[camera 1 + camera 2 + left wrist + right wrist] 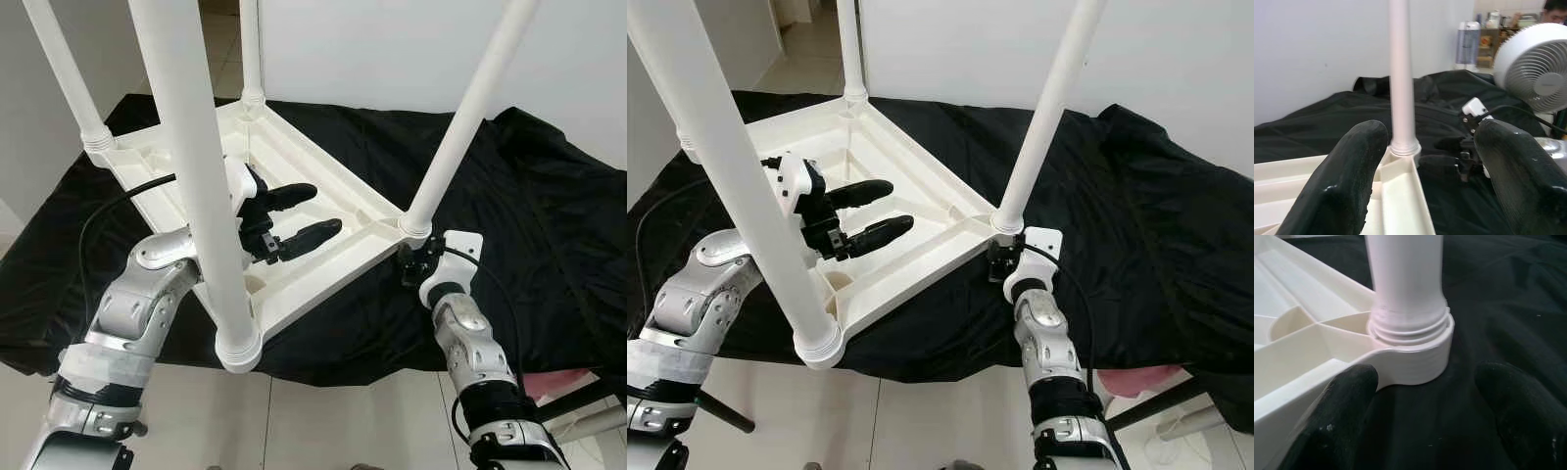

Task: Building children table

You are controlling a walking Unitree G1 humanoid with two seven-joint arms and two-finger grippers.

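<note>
The black cloth [549,215] covers the whole work surface, and on it, across the centre and left of the head views, lies the white children's table top [323,171], upside down with its ribbed underside facing up. Four white legs stand up from its corner sockets: the near leg [201,176] runs down the left-centre of the frame to the bottom corner, the right-corner leg [460,127] slants up to the upper right, and the two far legs rise at the upper left and top centre.

My left gripper [294,220] hangs over the ribbed underside at the middle of the frame, fingers spread and holding nothing. My right gripper [1425,431] sits low at the socket of the right-corner leg, its two fingers apart on either side of the collar [1415,357], not yet closed on anything.

In the right wrist view I can see moulded rings showing above that collar, so I judge this leg is fully seated. To check that it is tight I would raise my right gripper onto the smooth shaft above the rings, close squarely, and try a short turn while keeping the leg upright. My left gripper should press down on a rib near that corner to stop the top from spinning on the slippery cloth.

A white fan [1533,73] stands at the right of the left wrist view.
</note>
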